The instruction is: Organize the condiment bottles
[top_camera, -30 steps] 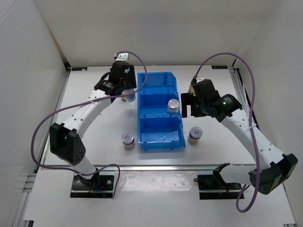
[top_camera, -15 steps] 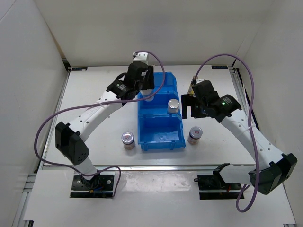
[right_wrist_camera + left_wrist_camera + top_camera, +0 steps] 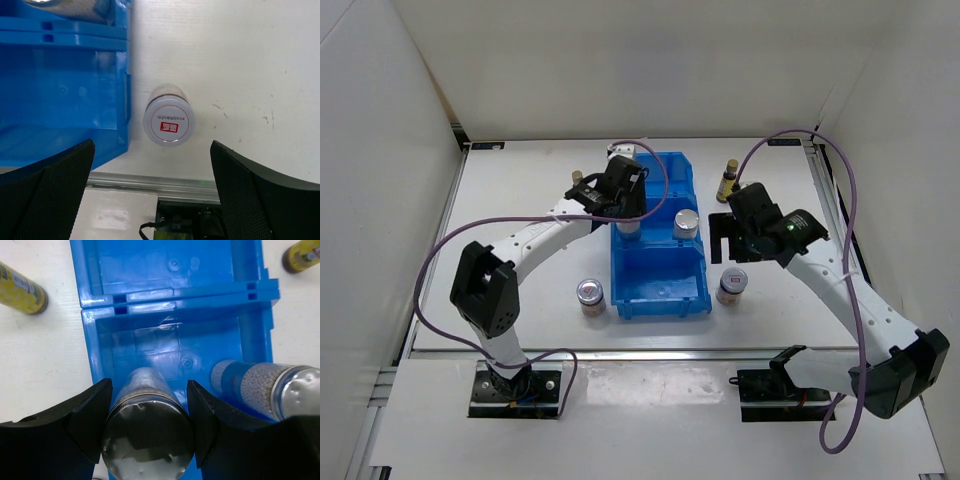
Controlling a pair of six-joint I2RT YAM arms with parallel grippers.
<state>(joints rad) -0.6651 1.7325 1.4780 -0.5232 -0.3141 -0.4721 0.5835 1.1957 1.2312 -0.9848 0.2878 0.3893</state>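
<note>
The condiment bottles are, by my judgement, about a third sorted. The blue bin has three compartments. In its middle one stands a white cylinder. Beside it, the left gripper is half closed around a second white cylinder. Whether this one's base touches the floor I cannot tell.

The far and near compartments hold nothing. Two short jars stand outside the bin, one on each side. The right gripper hangs over the right jar with its jaws spread wide, gripping nothing. Two amber bottles also wait on the table, one on each side of the bin's far end.

The jar lid bears a red square with white characters, too small to read. The cylinders' blue bands and the amber bottles' yellow labels show no legible writing.
</note>
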